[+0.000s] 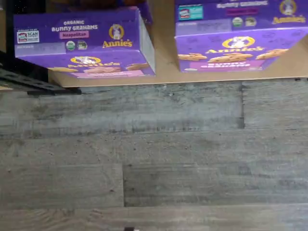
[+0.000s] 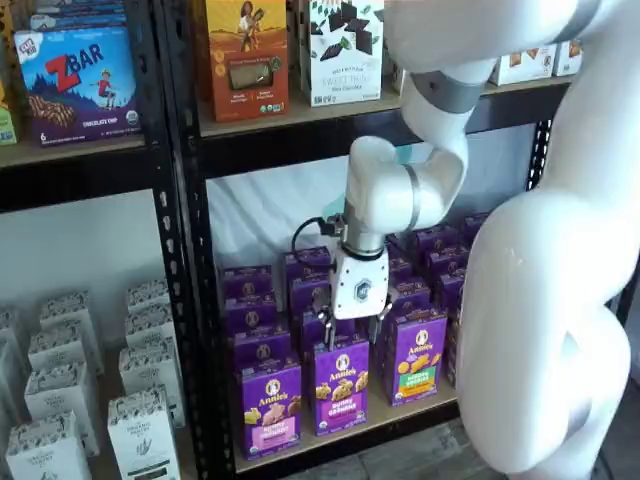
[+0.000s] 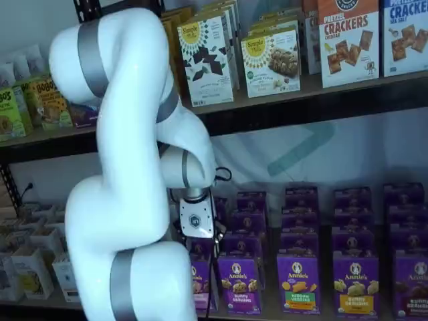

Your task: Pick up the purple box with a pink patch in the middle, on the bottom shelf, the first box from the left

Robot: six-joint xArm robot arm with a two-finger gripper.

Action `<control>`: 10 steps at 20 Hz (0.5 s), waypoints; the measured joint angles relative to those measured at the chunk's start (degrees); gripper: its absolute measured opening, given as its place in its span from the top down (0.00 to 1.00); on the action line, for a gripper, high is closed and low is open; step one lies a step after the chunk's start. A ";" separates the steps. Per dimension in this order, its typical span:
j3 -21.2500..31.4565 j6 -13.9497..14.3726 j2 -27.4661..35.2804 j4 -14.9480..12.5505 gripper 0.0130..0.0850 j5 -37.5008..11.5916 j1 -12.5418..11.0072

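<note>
The purple box (image 2: 268, 407) stands upright at the front left corner of the bottom shelf (image 2: 400, 415), pink patch facing out. At its two o'clock in a shelf view, the gripper (image 2: 350, 326) hangs over the next row, black fingers apart and empty. The wrist view shows its Neapolitan top (image 1: 79, 33).

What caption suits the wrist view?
Looking down past the bottom shelf edge: the purple box with its pink patch, a neighbouring purple carton, grey plank floor below.

Purple box (image 2: 270, 408): upright Annie's carton, pink front patch.
Place: front edge of bottom shelf (image 2: 400, 418).
</note>
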 joint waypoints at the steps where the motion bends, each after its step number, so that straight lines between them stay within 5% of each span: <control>1: -0.63 0.39 1.07 0.02 0.00 -0.50 0.47; 10: -5.99 6.56 9.12 -3.17 0.00 -3.29 3.94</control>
